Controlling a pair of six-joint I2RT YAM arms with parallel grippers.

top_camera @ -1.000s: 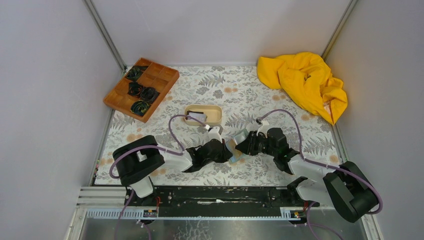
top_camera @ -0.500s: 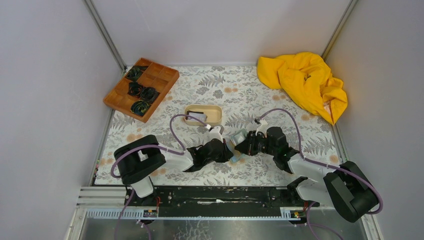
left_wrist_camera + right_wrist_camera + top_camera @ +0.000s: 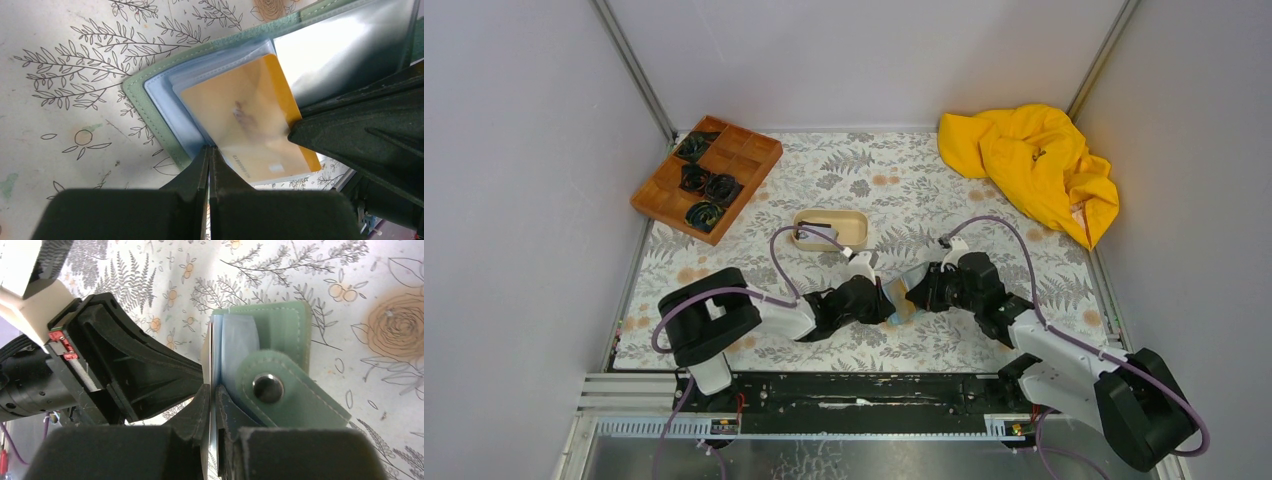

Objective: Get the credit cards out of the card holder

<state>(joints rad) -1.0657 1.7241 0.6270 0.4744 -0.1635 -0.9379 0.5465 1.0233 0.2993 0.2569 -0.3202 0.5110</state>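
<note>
Card holder was held pinched from both sides, just above the table near its front middle.
My right gripper clenched the tan-orange card by its edge, outside the clear sleeve. My left gripper nipped a thin inner leaf. The card looked stiff, light and slick, so I judged its exposed edge the best hold.

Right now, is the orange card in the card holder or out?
Mostly in: the clear sleeve of the card holder covers the orange card except one bright edge.
</note>
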